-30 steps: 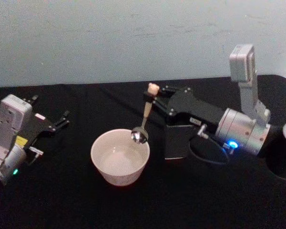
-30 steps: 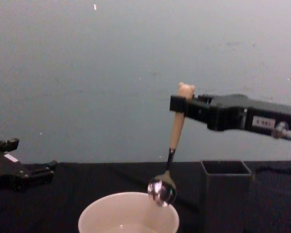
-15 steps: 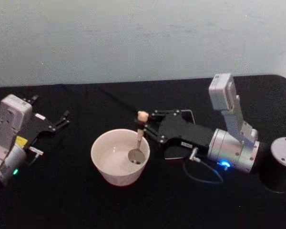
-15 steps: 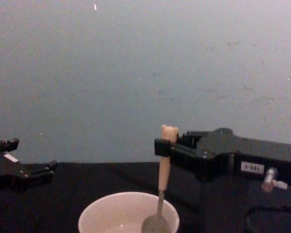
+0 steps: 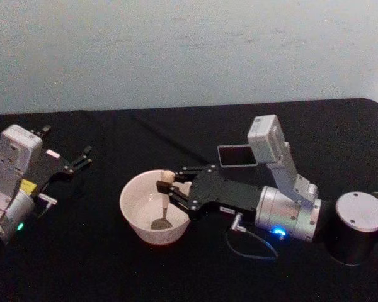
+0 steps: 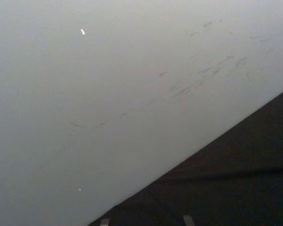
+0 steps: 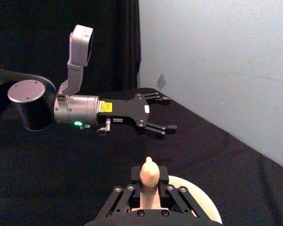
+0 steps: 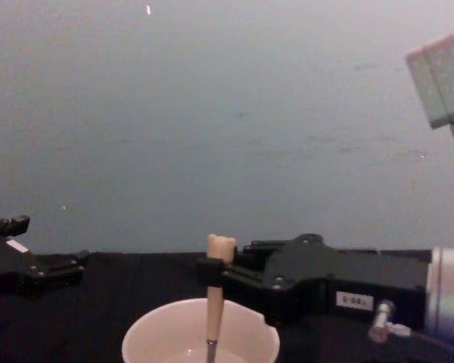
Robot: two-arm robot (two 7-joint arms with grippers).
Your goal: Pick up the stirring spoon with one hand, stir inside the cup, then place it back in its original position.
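**Spoon lowered into the cup; stirring can begin**

The right gripper has its jaws closed narrowly on the stirring spoon, pinching the cream handle just under the small bear head. In the right wrist view that head pokes up between the two fingers. The spoon hangs almost upright, its thin stem running down to the bowl, which sits low inside the cup, at or close to the floor; whether it touches cannot be told.

This is the change. A second ago the spoon was held high, its bowl above the cup's far rim. Half a second ago the bowl had just dipped inside. Now the gripper has dropped to rim height and come toward the cup's middle, with the wrist well above the black table.

That move has also carried the arm off the dark square holder, which stands in plain sight behind the wrist, well apart from the cup.

The carry and the lowering look finished, so the circling stir should come next, then the return to the holder. The handle stands just right of the cup's middle, though a wide circle could nudge the cup.

The left gripper stays parked above the table at the left, fingers spread and empty.
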